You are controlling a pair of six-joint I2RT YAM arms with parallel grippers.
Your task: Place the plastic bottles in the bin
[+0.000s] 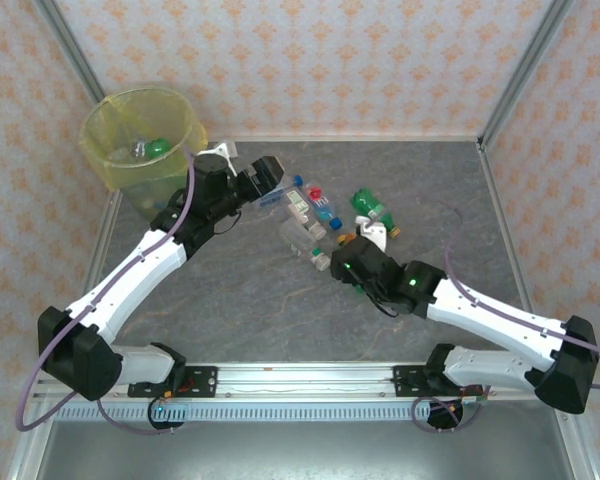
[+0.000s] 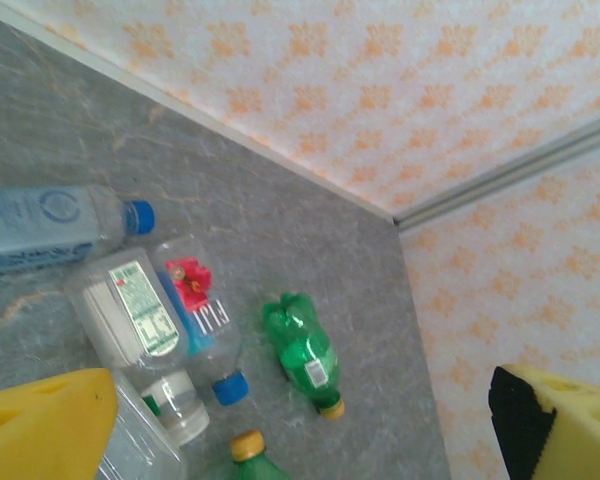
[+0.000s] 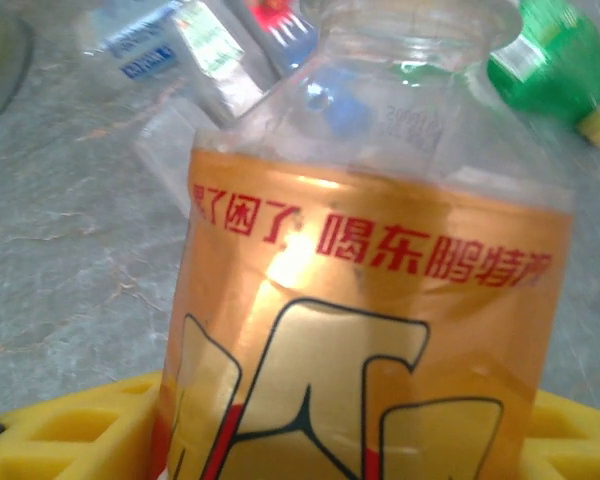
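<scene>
- Squeezing a clear bottle with an orange label [image 3: 370, 330] in the right claw [image 3: 360, 430], yellow fingers [image 3: 70, 435] pressed against both its sides.
- Reaching in at the near edge of the heap of plastic bottles [image 1: 315, 215] on the grey table [image 1: 280, 310].
- Holding the left claw [image 2: 300, 420] wide apart, with nothing inside.
- Hanging between the bin [image 1: 105, 150] and that heap.
- Lying under the left claw: a clear bottle with a blue cap [image 2: 50, 228], and near the right claw a green bottle with a yellow cap [image 2: 302, 352].
- Sitting inside the bin's yellow bag: another green bottle [image 1: 157, 148].

bottles [image 1: 302, 208] lie clustered — a green one [image 1: 158, 148] in the bin [image 1: 105, 160].
</scene>
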